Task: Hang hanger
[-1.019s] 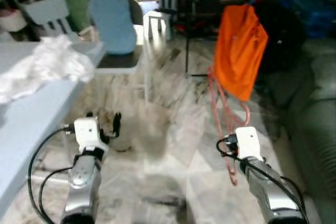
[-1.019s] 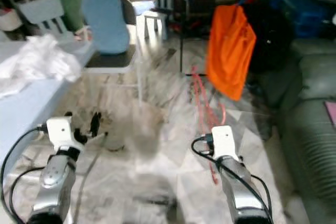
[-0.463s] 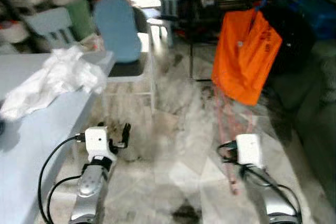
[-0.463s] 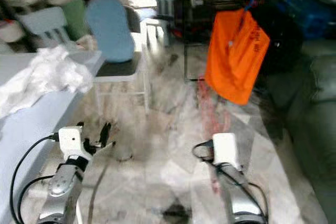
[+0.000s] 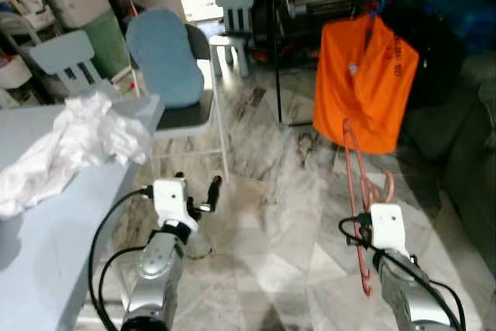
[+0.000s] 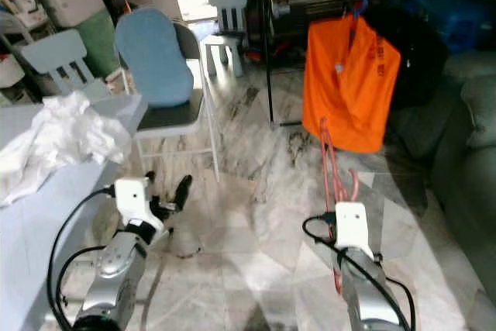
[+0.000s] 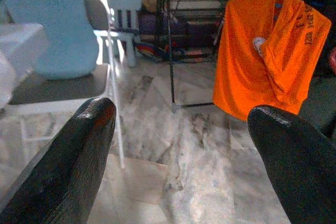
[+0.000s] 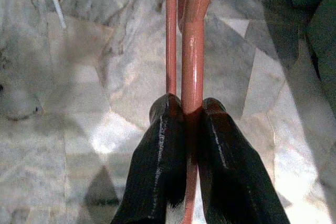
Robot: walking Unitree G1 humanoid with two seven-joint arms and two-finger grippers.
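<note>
1. A marble floor (image 5: 271,215) is seen ahead, with a pale table (image 5: 46,215) at the robot's left.
2. An orange garment (image 5: 363,83) is hung on a dark rack (image 5: 273,29).
3. The pink hanger (image 8: 192,45) is clamped between the right gripper (image 8: 191,114) fingers, held above the floor near the garment.
4. The left gripper (image 7: 178,124) is held with fingers wide apart, nothing gripped.

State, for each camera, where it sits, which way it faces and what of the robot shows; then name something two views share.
Left and right eye views: on the head, looking forward and down; both silver arms show.
Left wrist view: looks along the left gripper, open, toward the drying rack.
Right wrist view: looks along the right gripper, shut on the pink hanger.
Shared: the orange shirt and the folding chair.
</note>
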